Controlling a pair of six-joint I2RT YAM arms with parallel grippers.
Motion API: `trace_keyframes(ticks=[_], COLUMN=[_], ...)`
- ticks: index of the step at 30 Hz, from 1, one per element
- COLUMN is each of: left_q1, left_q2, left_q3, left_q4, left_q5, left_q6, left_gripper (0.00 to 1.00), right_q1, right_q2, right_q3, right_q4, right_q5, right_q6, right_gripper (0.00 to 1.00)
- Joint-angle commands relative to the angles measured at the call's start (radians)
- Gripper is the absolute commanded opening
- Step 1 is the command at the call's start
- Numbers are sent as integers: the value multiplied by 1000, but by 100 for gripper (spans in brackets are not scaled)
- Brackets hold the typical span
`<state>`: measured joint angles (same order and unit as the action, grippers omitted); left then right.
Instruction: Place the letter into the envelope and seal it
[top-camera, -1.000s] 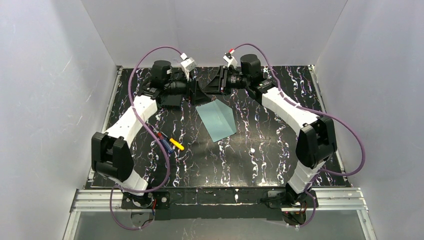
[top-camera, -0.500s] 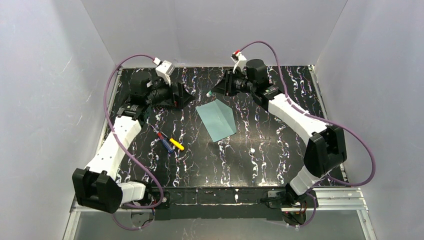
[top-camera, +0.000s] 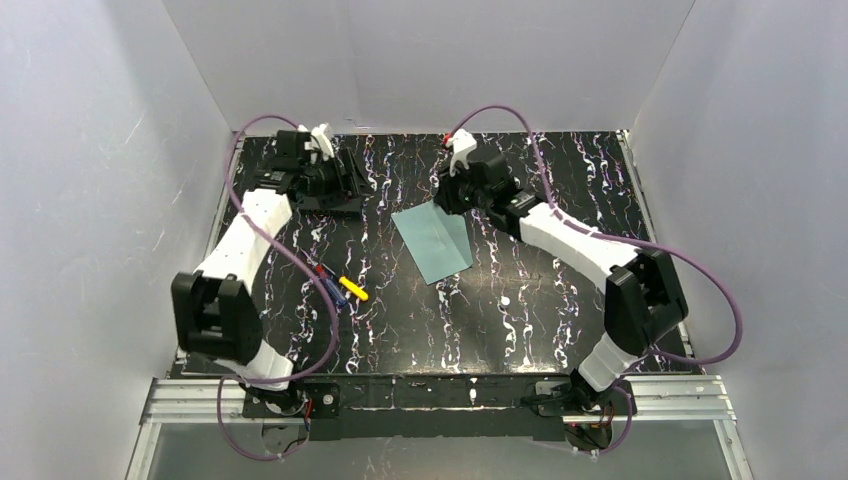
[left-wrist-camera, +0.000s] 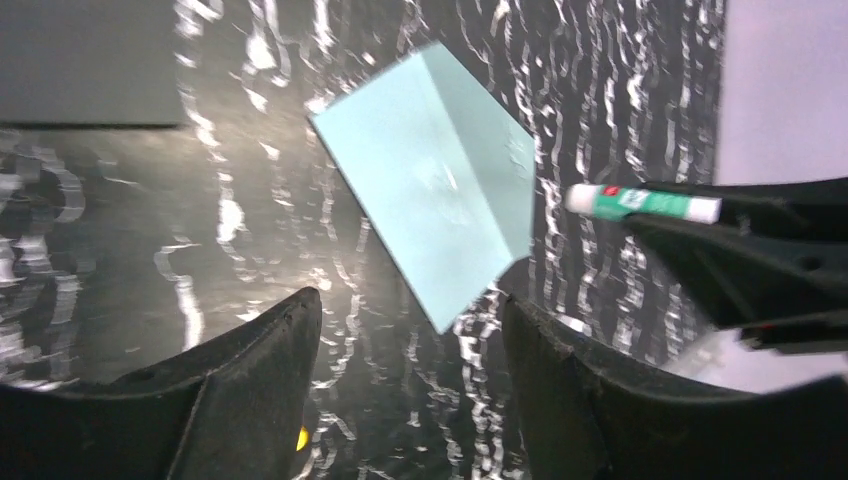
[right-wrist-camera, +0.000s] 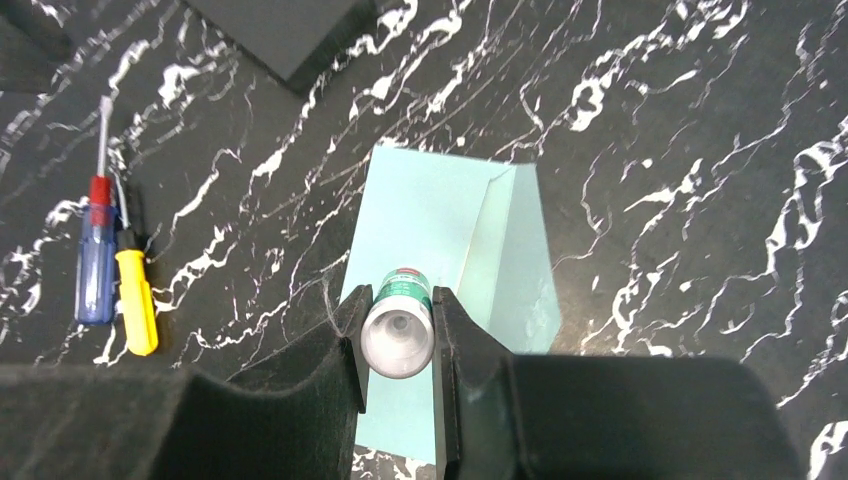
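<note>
Diagonally, envelope (top-camera: 432, 243), far-left to near-right.

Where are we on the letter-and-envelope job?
Done, probably: no letter shows in any view, so it is likely inside the envelope, though that can't be confirmed. In hand: the right fingers grip a glue stick over the envelope; the left fingers are open and empty. Left: gluing and sealing it.
</note>
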<state>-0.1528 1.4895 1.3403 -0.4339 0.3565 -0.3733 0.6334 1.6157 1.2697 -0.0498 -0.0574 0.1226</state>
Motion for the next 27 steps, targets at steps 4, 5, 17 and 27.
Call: trace_keyframes(ticks=[4,5,17,27], left_q1=[-64,-76,-153,-193], left_q2=[269,313,719,793], left_q3=[58,88,458,506], left_q4=[64,66,-38,-129], left_q5=[287,291,164,-44], left_q6=[-263,-269,-362,-288], left_gripper=[56,55,34,19], right_q1=[96,110,126,126], right_q2=[84,91,187,239], right_q3=[10,2,-79,-60], right_q4=[-55,-46,90,106], right_q5=[179,197,295,296], right_q6=[54,60,35,-11], right_gripper=[1,1,1,1])
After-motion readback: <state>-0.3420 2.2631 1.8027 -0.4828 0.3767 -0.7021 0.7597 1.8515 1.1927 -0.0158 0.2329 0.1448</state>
